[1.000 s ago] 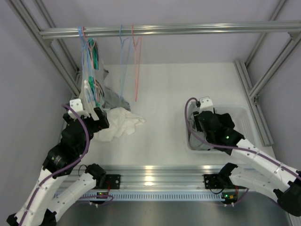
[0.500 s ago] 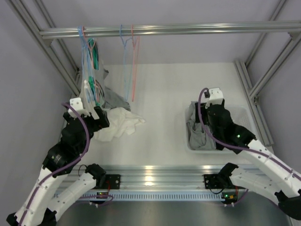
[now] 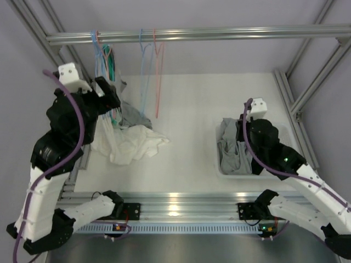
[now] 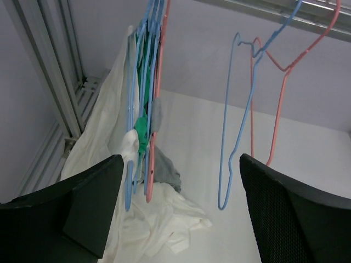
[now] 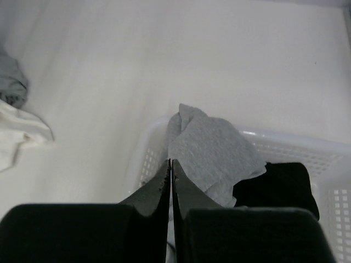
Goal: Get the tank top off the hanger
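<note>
Left gripper (image 4: 181,164), jaws spread wide and holding nothing, hovers just short of the white tank top (image 4: 101,126), which hangs ahead and to its left, apart from both fingers, on the blue and pink hangers (image 4: 147,66) crowded under the rail (image 3: 219,34).

White table (image 3: 192,126) bears basket (image 3: 219,159) and clothes heap (image 3: 134,145).

- Rail (image 3: 192,35) spans the frame at 12 o'clock — a cluster of loaded hangers (image 3: 103,59) hangs from it at 11 o'clock, two bare hangers (image 3: 149,74) just to its right.
- Heap of cloth (image 3: 134,145) lies on the table (image 3: 192,109) at 9 o'clock, below the cluster.
- Basket (image 3: 237,175) sits at 4 o'clock, well apart — garments (image 3: 230,156) inside it.
</note>
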`<state>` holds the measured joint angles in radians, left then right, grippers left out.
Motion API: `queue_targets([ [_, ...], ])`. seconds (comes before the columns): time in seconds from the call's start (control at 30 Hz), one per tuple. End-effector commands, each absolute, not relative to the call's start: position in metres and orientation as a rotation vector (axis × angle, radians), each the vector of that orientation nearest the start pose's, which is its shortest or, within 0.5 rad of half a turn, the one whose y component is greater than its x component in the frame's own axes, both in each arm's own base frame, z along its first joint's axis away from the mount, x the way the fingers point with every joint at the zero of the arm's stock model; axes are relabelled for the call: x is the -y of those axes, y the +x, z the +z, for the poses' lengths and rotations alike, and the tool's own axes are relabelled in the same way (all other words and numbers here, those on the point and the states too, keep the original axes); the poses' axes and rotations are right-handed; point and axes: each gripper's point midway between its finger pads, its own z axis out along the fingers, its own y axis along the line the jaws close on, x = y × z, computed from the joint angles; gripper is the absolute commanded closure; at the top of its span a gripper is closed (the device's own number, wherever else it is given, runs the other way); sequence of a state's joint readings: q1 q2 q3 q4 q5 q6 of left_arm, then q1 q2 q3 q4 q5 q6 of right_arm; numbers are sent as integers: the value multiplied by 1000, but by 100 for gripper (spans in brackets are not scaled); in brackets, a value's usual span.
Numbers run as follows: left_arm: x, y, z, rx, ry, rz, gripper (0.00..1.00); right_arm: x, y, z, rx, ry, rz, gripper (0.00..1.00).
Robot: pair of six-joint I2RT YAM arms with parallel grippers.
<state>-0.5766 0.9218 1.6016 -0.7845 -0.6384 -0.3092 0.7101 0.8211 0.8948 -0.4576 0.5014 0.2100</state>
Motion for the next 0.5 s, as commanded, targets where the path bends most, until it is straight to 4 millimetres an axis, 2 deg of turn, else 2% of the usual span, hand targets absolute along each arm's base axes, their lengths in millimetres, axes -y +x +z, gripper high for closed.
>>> queue_targets([
  [0.0,53,291,465,-1723,-216,76,11,-125,265,320,-1752,-114,213,100],
  [0.03,53,301,470,-1724,-222,72,13,-128,265,322,-1748,-130,220,100],
  [0.07,67,310,474,-1738,-176,15,16,-134,264,324,-1744,-164,249,96],
  [0.1,75,326,483,-1739,-166,-1,17,-136,263,325,-1741,-187,255,75],
  [0.13,68,335,487,-1738,-182,21,21,-138,263,327,-1732,-192,267,68],
  [0.17,63,345,489,-1738,-198,35,23,-139,261,328,-1727,-198,280,68],
  [0.2,71,364,479,-1778,-158,-2,25,-138,259,332,-1711,-203,289,62],
  [0.23,52,370,486,-1771,-197,10,26,-139,257,334,-1701,-205,300,54],
  [0.27,50,377,482,-1785,-193,13,31,-139,255,335,-1696,-211,307,49],
  [0.33,46,387,470,-1818,-198,45,32,-136,252,338,-1681,-207,312,34],
  [0.47,52,396,455,-1859,-184,24,35,-133,251,337,-1672,-209,299,23],
])
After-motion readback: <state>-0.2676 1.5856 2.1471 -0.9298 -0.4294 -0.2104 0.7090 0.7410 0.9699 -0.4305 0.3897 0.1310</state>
